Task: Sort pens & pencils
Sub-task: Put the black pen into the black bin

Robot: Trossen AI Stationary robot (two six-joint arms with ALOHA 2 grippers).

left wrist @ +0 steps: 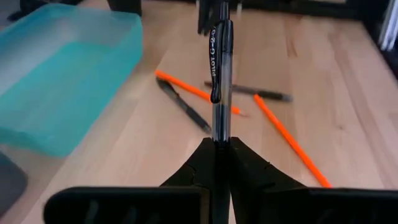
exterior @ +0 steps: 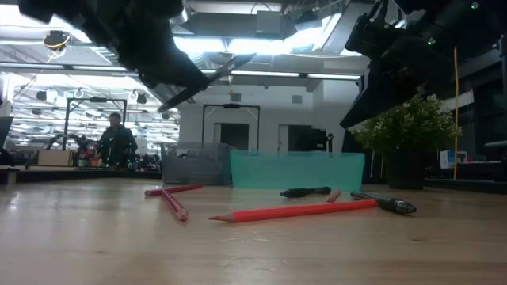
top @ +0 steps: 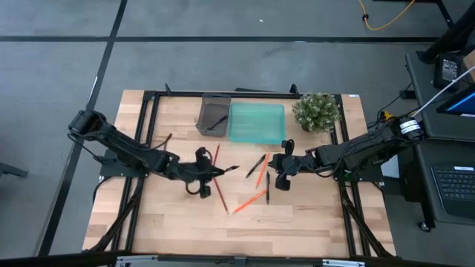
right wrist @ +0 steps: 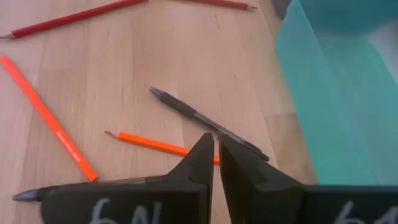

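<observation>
Above the bench [top: 245, 230]: left end effector [left wrist: 222, 142] pinches a black pen [left wrist: 221, 68], lifted clear.
Right end effector [right wrist: 216, 144] hangs empty, fingers nearly together, over another pen [right wrist: 205, 121] and an orange pencil [right wrist: 158, 145]. High and low views show the grey tray [top: 214, 115] and teal tray [top: 257, 122] beyond the scattered pencils [top: 249, 200].

pens [right wrist: 205, 121]: thin black sticks; one lifted off the table, others flat, frame centre
pencils [top: 249, 200]: red and orange, lying flat, centre and lower centre
</observation>
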